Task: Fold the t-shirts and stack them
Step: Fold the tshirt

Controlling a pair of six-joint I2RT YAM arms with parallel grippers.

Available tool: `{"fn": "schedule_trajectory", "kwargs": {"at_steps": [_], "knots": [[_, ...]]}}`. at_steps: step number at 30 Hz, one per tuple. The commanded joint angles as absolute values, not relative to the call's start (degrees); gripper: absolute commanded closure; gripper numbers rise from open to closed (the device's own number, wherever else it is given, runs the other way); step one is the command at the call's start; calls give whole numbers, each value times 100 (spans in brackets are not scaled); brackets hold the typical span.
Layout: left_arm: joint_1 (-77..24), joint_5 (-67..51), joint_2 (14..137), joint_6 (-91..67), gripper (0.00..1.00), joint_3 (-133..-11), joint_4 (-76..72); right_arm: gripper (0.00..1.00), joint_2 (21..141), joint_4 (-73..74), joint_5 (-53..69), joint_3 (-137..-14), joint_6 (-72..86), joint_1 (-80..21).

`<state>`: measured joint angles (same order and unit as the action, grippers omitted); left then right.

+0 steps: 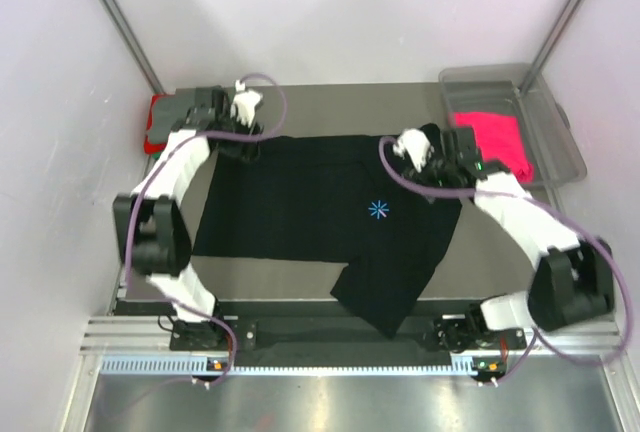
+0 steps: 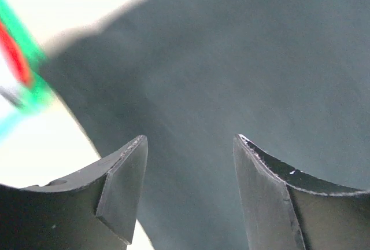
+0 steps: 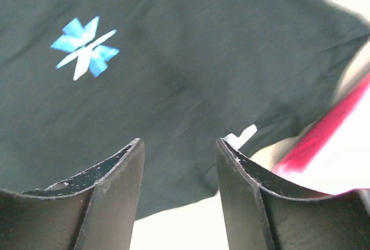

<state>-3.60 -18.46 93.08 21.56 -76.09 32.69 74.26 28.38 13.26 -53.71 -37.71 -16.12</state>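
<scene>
Both parted | left claw (image 2: 189,141), right claw (image 3: 179,143) — black tee (image 1: 320,207) beneath

black tee (image 1: 300,202): spread mostly flat across the middle of the surface (image 1: 330,97), print side up, long side running left to right; one loose flap trailing toward the near edge, right of centre.
print (image 1: 378,210): small light-blue asterisk, right of the cloth's middle.
neck label (image 3: 240,137): white, at the dark cloth's border in the right wrist view.
hot-pink tee (image 1: 490,137): bunched inside the clear bin (image 1: 560,142) at the far right, near the black cloth's right end.
red tee (image 1: 152,139): at the far left corner, only an edge showing under darker cloth.
green tee (image 2: 36,91): blurred green edge alongside red, past the black cloth's border in the left wrist view.
</scene>
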Motion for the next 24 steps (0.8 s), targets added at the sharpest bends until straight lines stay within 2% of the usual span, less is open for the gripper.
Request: {"fn": "schedule_trajectory", "kwargs": {"at_steps": [1,3,9,14,24], "knots": [[-369,-1275,10394,2118,34,-9128,3154,47,8494,2092,1116,-6735,-3490,-1337],[-369,-1100,11192,2267,33,-9996,3400,46,9059,2100,1282,-7327,-3271,-1152],[-360,-502,12664,2803,28,-11328,3700,45,11212,2899,1845,-9971,-2540,-668],[-308,-53,13183,3321,24,-11610,3657,44,12049,3067,2153,-10599,-2338,-580],[-202,527,13605,3471,25,-11786,3498,43,13164,3410,1688,-11889,-2057,-571]]}}
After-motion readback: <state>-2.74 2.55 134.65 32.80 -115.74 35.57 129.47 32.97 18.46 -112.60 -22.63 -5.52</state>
